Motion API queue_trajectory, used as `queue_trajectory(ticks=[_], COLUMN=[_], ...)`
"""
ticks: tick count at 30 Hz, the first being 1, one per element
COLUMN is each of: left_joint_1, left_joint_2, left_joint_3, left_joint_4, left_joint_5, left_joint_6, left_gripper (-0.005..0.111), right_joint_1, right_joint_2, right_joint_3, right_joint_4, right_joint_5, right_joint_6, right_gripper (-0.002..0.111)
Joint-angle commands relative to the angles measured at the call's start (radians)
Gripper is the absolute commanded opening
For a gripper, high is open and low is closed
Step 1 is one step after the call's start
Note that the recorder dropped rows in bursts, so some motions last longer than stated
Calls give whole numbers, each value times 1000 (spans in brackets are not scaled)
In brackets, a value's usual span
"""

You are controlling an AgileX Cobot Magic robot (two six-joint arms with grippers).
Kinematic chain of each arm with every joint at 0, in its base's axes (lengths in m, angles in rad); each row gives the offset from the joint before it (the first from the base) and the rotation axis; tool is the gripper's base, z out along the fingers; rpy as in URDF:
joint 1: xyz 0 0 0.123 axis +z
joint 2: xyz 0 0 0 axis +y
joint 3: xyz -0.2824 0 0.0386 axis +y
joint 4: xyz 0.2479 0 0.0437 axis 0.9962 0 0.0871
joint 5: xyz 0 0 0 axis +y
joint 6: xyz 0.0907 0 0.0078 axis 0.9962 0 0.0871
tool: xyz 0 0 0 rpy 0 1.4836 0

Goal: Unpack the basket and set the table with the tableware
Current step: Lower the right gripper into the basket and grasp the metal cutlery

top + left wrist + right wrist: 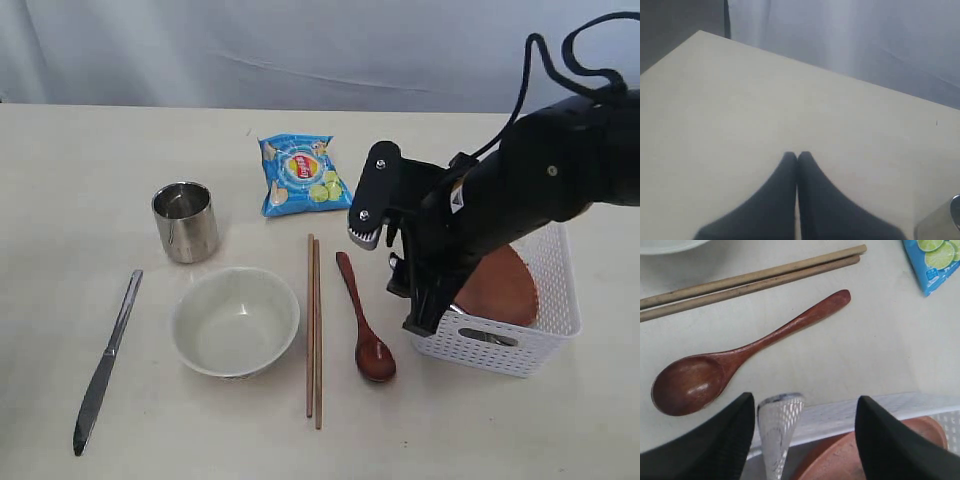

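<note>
At right of the exterior frame, the right tool point(804, 410) is held open above the basket point(500, 352) edge, jaws spread likely for the brown plate point(500, 285) leaning inside. Meanwhile the left tool point(797, 158) is shut, parked over bare counter point(740, 100).

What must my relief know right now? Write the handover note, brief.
Left hand: shut, empty, over bare cream tabletop.
Right hand: open, empty, jaws astride the wall of the white perforated plastic basket.
Done, out on the table: shiny steel cup, white bowl, steel knife, two wooden chopsticks, dark red wooden spoon.
Left: round brown plate, in the basket. Steel fork there too.
</note>
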Motion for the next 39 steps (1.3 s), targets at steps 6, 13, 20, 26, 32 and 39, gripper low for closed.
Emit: queue_trajectory(ticks=[6,13,20,26,32,39], left_joint_1=[5,5,5,5,5,5], left_joint_2=[-7,-7,-7,-7,-7,-7], left_joint_3=[2,2,2,2,2,2], left_joint_4=[3,3,3,3,3,3], left_joint_5=[-5,-5,-5,-9,-9,-9], left_joint_6=[3,3,3,3,3,3], left_gripper=[0,0,0,0,0,0], right_joint_1=[-7,-7,-7,-7,-7,-7], right_joint_2=[25,25,11,-54,-133,-195], right_joint_3=[4,4,-15,-40,-42,-42], right_joint_4=[8,8,8,8,8,8], right_joint_5=[-28,-28,-24,-26,-26,-31], right_joint_6=[-4,-4,-4,4,28,109], right_gripper=[49,10,0,0,0,0])
